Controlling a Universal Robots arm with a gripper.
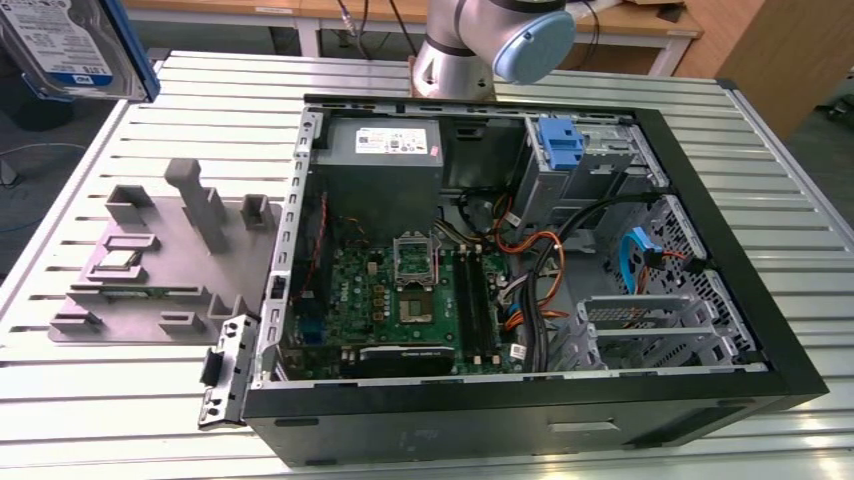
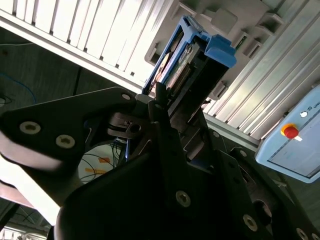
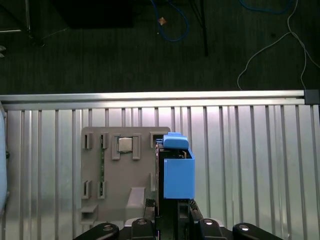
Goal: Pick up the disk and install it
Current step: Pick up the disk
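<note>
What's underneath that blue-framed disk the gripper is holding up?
In the first wrist view, the disk hangs over the slatted table and the edge of a grey tray holding a chip. Whatever lies directly behind the disk is covered.

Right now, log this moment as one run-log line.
gripper: shut on disk | disk: held above grey fixture and table | computer case: open, disk not yet installed

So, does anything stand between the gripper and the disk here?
Nothing visible does. The gripper is shut on the disk, which stands edge-on in its grip in the first wrist view, held above the grey fixture on the table.
</note>
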